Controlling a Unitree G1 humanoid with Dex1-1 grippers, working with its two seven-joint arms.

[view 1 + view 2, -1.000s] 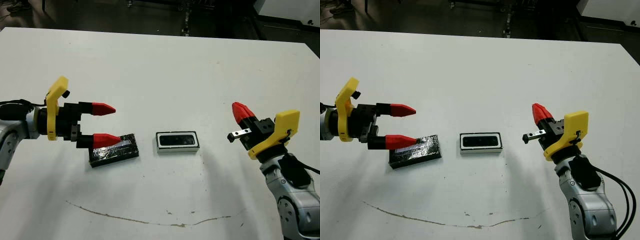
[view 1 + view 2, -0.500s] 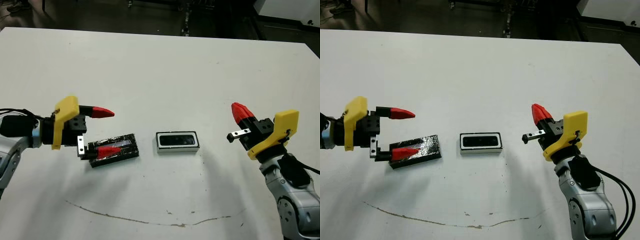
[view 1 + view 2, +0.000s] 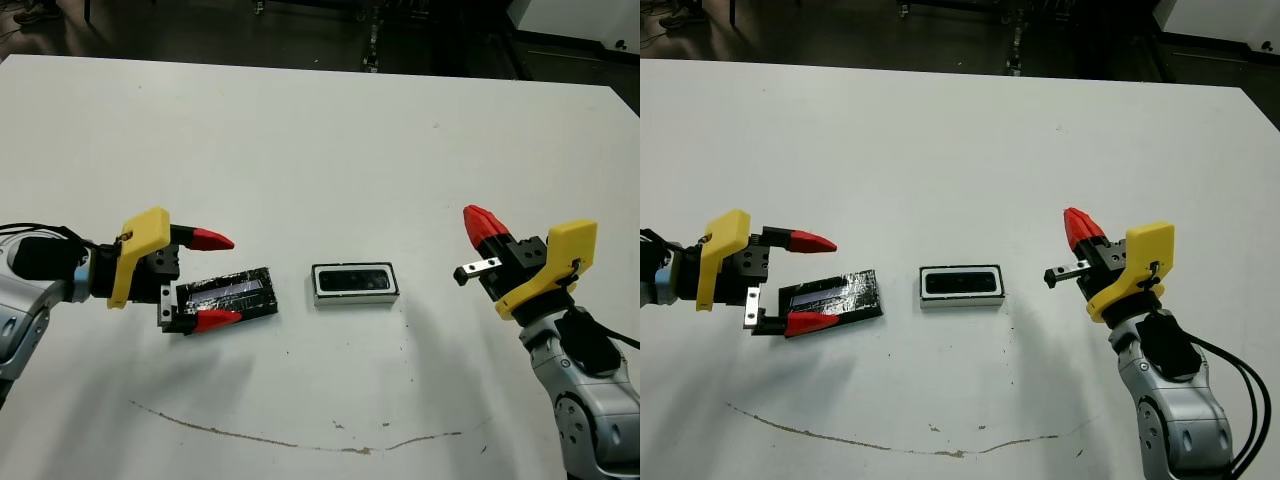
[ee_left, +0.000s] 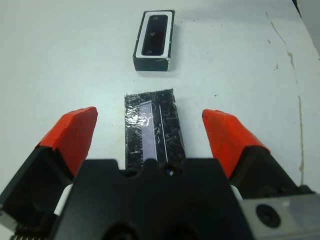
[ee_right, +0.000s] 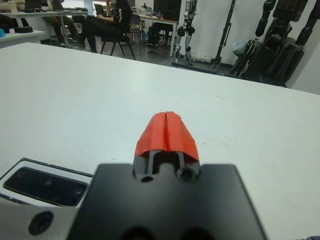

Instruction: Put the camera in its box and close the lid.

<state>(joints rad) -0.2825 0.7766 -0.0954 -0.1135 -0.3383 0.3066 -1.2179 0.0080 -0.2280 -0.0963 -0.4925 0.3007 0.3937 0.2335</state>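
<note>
Left gripper [image 3: 210, 280] jaws spread wide astride the lid [image 3: 232, 295].

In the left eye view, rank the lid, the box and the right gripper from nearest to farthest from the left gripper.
1. Lid: lies between the open jaws of the left gripper.
2. Box: mid-table, just past the lid toward the robot's right, with the camera inside.
3. Right gripper: far on the right side, jaws shut.
</note>
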